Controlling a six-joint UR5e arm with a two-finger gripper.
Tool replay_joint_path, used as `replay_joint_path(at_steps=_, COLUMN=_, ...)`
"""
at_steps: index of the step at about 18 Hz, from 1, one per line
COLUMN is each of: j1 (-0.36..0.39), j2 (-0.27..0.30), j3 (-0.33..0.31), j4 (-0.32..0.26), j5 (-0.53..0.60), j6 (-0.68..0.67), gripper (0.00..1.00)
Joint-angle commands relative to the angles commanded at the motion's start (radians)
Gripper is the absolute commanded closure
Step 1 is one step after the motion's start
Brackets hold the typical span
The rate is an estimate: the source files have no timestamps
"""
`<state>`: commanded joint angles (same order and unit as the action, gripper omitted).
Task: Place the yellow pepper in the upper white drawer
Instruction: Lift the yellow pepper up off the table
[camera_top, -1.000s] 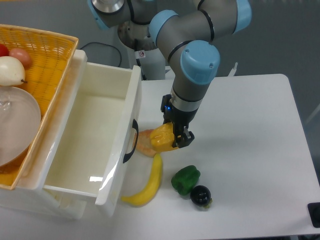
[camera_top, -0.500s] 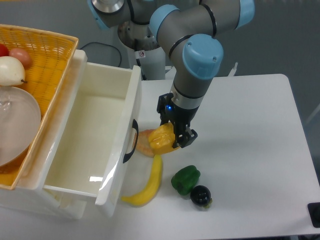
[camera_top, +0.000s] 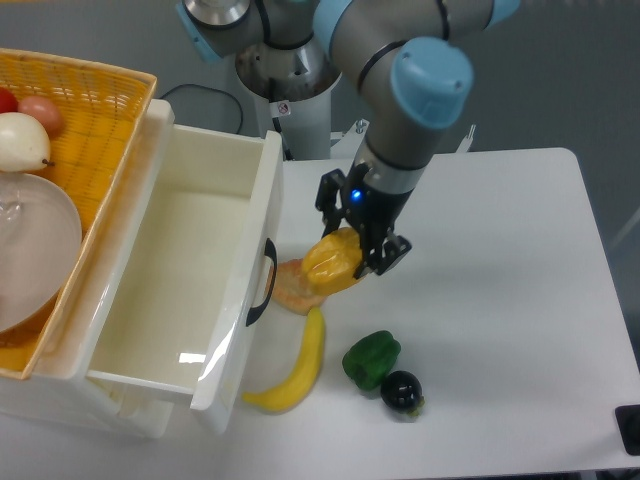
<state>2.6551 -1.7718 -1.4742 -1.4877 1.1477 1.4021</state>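
Since a second ago, the arm (camera_top: 400, 90) had risen and swung slightly right, carrying the pepper (camera_top: 333, 262) up off the surface (camera_top: 500, 300); everything else lay where it had been.

That surface was a smooth white tabletop with rounded corners, set against a plain grey floor, with a black cable (camera_top: 200, 95) trailing behind the arm's base. At the left stood the drawer (camera_top: 200, 280), pulled open, glossy white plastic with deep walls and a dark curved handle (camera_top: 262, 283) on its front panel; its inside showed only a glint of light. Above and left of it sat a yellow woven basket (camera_top: 95, 130) holding a pale pinkish-grey plate (camera_top: 30, 250) and some pale and red fruit.

The grey arm had light blue joint caps. Its black tool (camera_top: 358, 252) was clenched on the glossy yellow pepper, which hung just right of the drawer front, above an orange-tan bread wedge (camera_top: 288, 288). Below the wedge lay a long curved banana (camera_top: 300, 365), its tip near the drawer. Just right of it sat a lobed green pepper (camera_top: 372, 358), and touching that, a small shiny black round fruit (camera_top: 402, 391).
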Motion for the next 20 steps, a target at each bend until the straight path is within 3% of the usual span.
replay_joint_path(at_steps=2, j1=0.019, j2=0.015, j3=0.015, j4=-0.075, j5=-0.022, j6=-0.015, gripper=0.59)
replay_joint_path(at_steps=9, j1=0.023, j2=0.080, j3=0.014, j4=-0.152, j5=-0.083, j6=-0.074, gripper=0.59)
replay_joint_path(at_steps=16, j1=-0.035, j2=0.120, j3=0.009, j4=-0.161, j5=-0.166, j6=-0.332, gripper=0.56)
replay_joint_path(at_steps=20, j1=-0.069, j2=0.140, j3=0.006, j4=-0.164, j5=-0.166, j6=-0.382, gripper=0.57)
